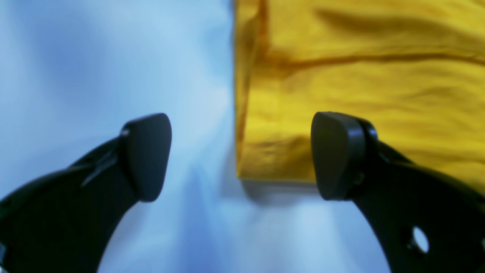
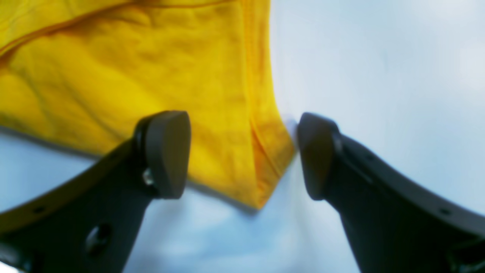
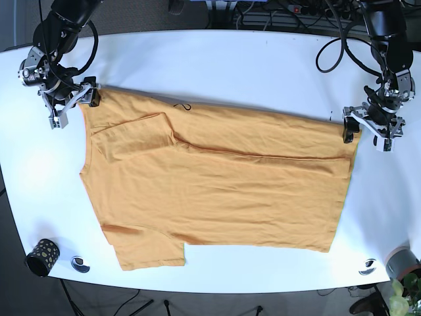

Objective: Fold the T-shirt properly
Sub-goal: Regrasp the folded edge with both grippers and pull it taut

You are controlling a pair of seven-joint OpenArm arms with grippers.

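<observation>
The yellow T-shirt (image 3: 217,191) lies spread flat on the white table (image 3: 263,66), with one sleeve (image 3: 135,131) folded in over the body at the upper left. My left gripper (image 3: 366,130) is open at the shirt's right far corner. In the left wrist view the left gripper (image 1: 241,157) straddles that corner of the shirt (image 1: 360,57). My right gripper (image 3: 74,108) is open at the left far corner. In the right wrist view the right gripper (image 2: 242,155) has the pointed corner of the shirt (image 2: 132,76) between its fingers. Neither is closed on the cloth.
A black dotted cup (image 3: 41,257) and a small round object (image 3: 80,264) sit at the front left edge. Another small round object (image 3: 367,266), a grey cup (image 3: 402,263) and a plant (image 3: 402,299) are at the front right. Cables (image 3: 283,13) run behind the table.
</observation>
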